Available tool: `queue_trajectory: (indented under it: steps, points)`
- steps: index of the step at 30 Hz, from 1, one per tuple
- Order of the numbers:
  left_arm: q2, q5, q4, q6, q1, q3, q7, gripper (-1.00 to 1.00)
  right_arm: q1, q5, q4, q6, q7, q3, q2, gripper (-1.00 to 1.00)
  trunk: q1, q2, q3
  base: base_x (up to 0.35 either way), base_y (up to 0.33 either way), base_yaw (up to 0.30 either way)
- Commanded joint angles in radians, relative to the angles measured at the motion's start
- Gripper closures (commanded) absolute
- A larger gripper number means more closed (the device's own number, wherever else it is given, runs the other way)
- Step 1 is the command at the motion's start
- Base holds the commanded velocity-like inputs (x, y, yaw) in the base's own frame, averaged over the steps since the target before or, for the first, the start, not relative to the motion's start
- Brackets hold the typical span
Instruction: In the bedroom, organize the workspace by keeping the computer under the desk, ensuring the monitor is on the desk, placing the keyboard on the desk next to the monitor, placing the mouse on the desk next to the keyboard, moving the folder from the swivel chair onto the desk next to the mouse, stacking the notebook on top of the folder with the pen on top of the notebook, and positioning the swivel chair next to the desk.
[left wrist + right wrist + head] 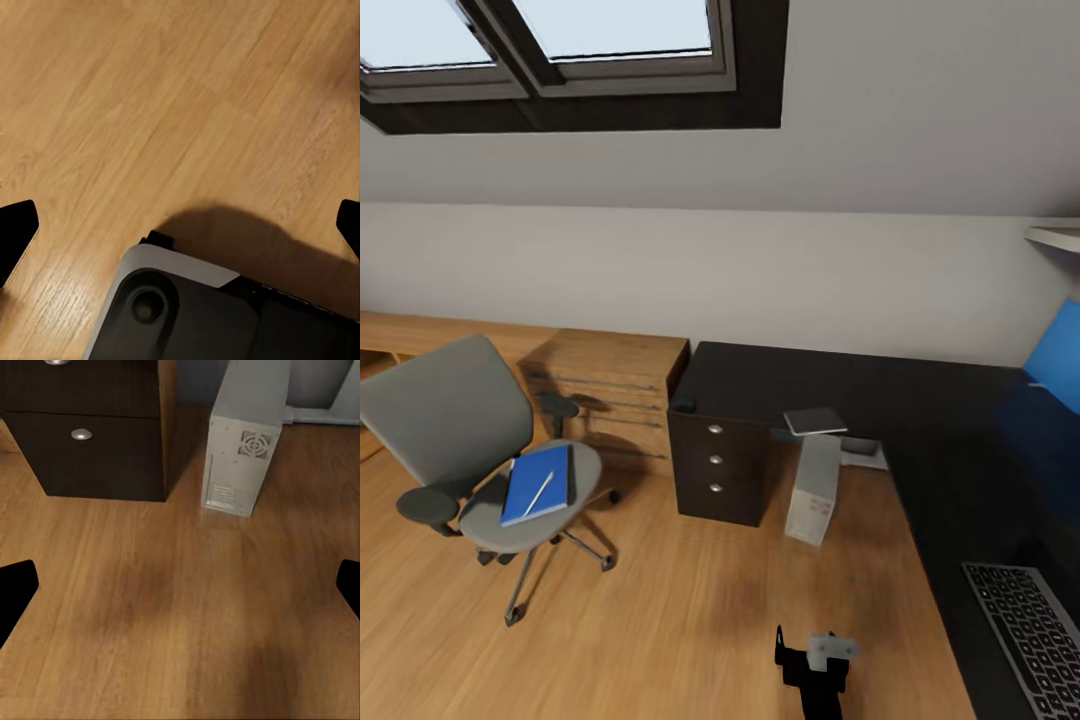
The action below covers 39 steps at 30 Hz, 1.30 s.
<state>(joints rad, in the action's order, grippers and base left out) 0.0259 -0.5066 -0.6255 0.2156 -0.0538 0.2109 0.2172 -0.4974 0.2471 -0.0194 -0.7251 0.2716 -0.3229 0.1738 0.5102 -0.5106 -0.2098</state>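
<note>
Wooden floor (150, 112) beneath both spread grippers; keyboard (1032, 630) cut off by frame.

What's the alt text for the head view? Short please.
A grey swivel chair stands on a wooden floor with a blue folder and a white pen on its seat. To its right, a black desk with dark drawers shelters a light grey computer; a keyboard lies at the desk's near right.

Folder (536, 485): bright blue. Pen (539, 492): white. Chair (455, 420): grey padding, black armrests. Surface (780, 380): black top, dark drawers, silver knobs. Computer (813, 488): light grey. Keyboard (1032, 630): dark grey, black keys. Floor (660, 610): light wood grain.
</note>
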Motion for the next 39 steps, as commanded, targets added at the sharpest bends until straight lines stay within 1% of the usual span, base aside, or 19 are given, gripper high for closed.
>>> queue_trajectory:
  steps: [1,7,13,20,26,33,39]
  points:
    - [0.002,-0.009,-0.002,0.004,0.0,0.008,0.008,-1.0,-0.001,0.006,-0.002,-0.003,0.005,-0.009,0.001,-1.0,0.001,-0.001,0.0,0.305,0.204,0.0]
    - [0.002,-0.009,-0.002,0.006,0.0,0.008,0.009,-1.0,-0.001,0.006,-0.002,-0.004,0.005,-0.01,0.001,-1.0,0.001,-0.001,0.01,0.305,0.195,0.0]
    - [0.001,-0.008,-0.002,0.008,0.0,0.008,0.01,-1.0,-0.001,0.005,-0.002,-0.004,0.005,-0.01,0.001,-1.0,0.001,-0.001,0.019,0.287,0.055,0.0]
    - [0.0,-0.001,-0.011,0.051,0.0,0.008,0.007,-1.0,-0.001,0.003,-0.002,-0.004,0.005,-0.01,0.001,-1.0,0.001,-0.001,0.03,0.032,0.003,0.0]
    - [0.002,-0.001,-0.014,0.06,0.0,0.007,0.004,-1.0,-0.001,0.002,-0.002,-0.004,0.005,-0.011,0.001,-1.0,0.001,-0.001,0.04,0.003,0.0,0.0]
    - [0.003,-0.003,-0.084,0.06,0.0,0.004,0.004,-1.0,-0.001,0.001,-0.002,-0.004,0.005,-0.01,0.001,-1.0,0.001,-0.001,0.051,0.0,0.0,0.0]
    - [0.005,-0.004,-0.105,0.053,0.0,0.002,0.005,-1.0,-0.001,0.0,-0.002,-0.004,0.003,-0.01,0.001,-1.0,-0.022,0.041,0.079,0.0,0.0,0.0]
